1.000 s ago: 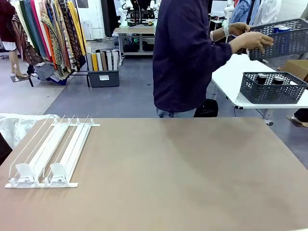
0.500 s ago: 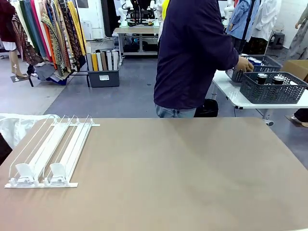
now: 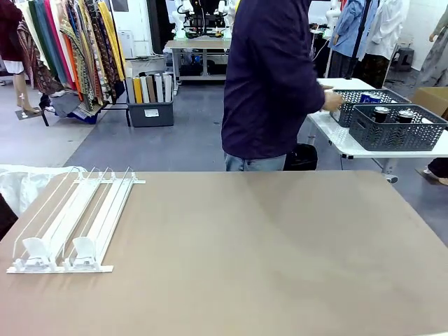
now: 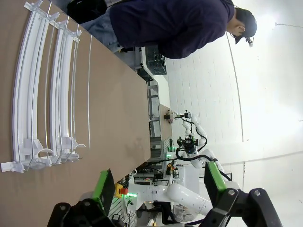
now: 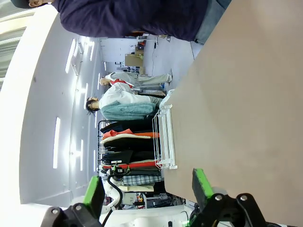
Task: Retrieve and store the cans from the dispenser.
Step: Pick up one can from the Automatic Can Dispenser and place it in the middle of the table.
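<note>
On the near left part of the brown bench (image 3: pixel 266 252), the dispenser (image 3: pixel 73 220) is lying flat with its white lanes running away from me, and I am seeing no can sitting in any of its tracks. From my left wrist, the same rack is stretching along the bench surface, its curved plastic stops at the end closest to me.

My left pincer (image 4: pixel 158 184) is hanging released, its two green-padded fingers (image 4: pixel 103 185) standing wide apart, gripping nothing and touching nothing; the bench is lying well beyond them. My right pincer (image 5: pixel 147 191) is likewise standing spread, with its green pads well apart, nothing between them, and it is looking along the far edge of the bench toward the dispenser's end.

Across the bench, a person (image 3: pixel 269 84) in a dark top is standing turned toward a white side table (image 3: pixel 336 129) at my right, one hand (image 3: pixel 332 101) reaching to a dark grey mesh basket (image 3: pixel 364 98) there. A second mesh basket (image 3: pixel 397 129) is sitting just beside it, nearer to me, and the cans (image 3: pixel 393 114) with silver tops are standing upright inside it. In the farther basket something blue (image 3: pixel 371 98) is showing, too small for me to tell apart.
</note>
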Robot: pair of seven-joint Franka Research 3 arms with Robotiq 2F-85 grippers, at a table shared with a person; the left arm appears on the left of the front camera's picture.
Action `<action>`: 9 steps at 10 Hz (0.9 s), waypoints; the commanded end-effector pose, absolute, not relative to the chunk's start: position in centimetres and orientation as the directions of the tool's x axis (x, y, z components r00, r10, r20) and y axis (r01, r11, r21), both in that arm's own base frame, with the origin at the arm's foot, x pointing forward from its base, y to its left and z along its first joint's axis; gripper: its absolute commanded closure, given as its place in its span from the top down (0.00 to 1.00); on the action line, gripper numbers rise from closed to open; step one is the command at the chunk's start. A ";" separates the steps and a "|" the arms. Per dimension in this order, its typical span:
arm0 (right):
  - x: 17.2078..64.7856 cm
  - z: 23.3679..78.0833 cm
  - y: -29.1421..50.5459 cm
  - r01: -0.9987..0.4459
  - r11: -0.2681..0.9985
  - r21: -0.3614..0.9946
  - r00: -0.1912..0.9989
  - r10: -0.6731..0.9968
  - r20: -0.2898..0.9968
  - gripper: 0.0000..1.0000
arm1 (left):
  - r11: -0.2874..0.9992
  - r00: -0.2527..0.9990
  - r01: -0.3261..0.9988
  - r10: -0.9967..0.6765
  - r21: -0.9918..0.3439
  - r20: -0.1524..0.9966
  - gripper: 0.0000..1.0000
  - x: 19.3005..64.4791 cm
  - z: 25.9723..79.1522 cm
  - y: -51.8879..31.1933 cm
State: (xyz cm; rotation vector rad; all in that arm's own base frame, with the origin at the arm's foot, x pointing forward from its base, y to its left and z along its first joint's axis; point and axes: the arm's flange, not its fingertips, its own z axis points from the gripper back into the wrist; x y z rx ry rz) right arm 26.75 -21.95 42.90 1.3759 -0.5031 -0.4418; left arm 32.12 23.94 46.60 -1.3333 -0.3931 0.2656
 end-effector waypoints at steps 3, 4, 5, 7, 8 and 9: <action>26.8 43.2 -21.9 0.001 0.136 0.991 0.817 -0.571 0.077 1.00 | 0.210 0.902 0.053 0.410 -0.976 0.137 1.00 32.0 46.8 23.9; 26.8 43.2 -21.9 0.001 0.136 0.991 0.817 -0.571 0.077 1.00 | 0.210 0.902 0.053 0.410 -0.976 0.137 1.00 32.0 46.8 23.9; 26.8 43.2 -21.9 0.001 0.136 0.991 0.817 -0.571 0.077 1.00 | 0.210 0.902 0.053 0.410 -0.976 0.137 1.00 32.0 46.8 23.9; 26.8 43.2 -21.9 0.001 0.136 0.991 0.817 -0.571 0.077 1.00 | 0.210 0.902 0.053 0.410 -0.976 0.137 1.00 32.0 46.8 23.9; 26.8 43.2 -21.9 0.001 0.136 0.991 0.817 -0.571 0.077 1.00 | 0.210 0.902 0.053 0.410 -0.976 0.137 1.00 32.0 46.8 23.9; 26.8 43.2 -21.9 0.001 0.136 0.991 0.817 -0.571 0.077 1.00 | 0.210 0.902 0.053 0.410 -0.976 0.137 1.00 32.0 46.8 23.9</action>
